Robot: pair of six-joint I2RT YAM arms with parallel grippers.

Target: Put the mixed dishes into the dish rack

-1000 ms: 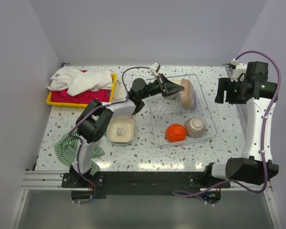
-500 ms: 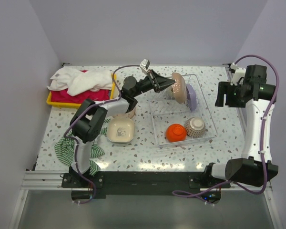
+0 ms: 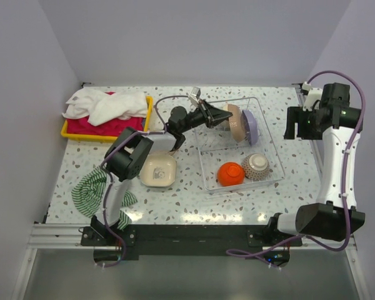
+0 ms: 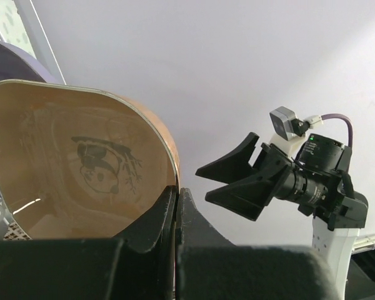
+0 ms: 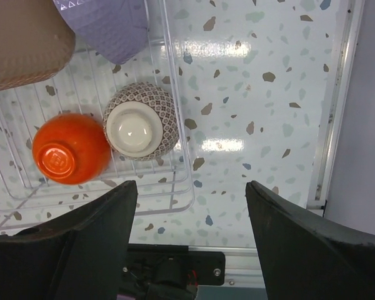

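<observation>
My left gripper [image 3: 224, 117] is shut on the rim of a tan rounded-square plate [image 3: 235, 122], which it holds on edge over the far part of the dish rack [image 3: 214, 150]. In the left wrist view the plate [image 4: 81, 162] shows a dark drawing inside, its rim pinched between the jaws [image 4: 176, 200]. A lilac plate [image 3: 251, 127] stands just to the right of it. An orange bowl [image 3: 230, 173] and a speckled bowl [image 3: 257, 165] lie upside down in the rack's near end. A cream rounded-square dish [image 3: 157, 170] sits on the table left of the rack. My right gripper [image 3: 294, 122] hangs open, high to the rack's right.
A yellow tray [image 3: 106, 119] of white and red towels stands at the back left. A green striped cloth [image 3: 90, 190] lies at the near left by the left arm's base. From the right wrist, the rack's wire wall [image 5: 178, 134] borders speckled tabletop [image 5: 256, 94].
My left gripper lifted the tan plate toward the back, then lowered it again beside the lilac plate. The right arm has hardly moved.
</observation>
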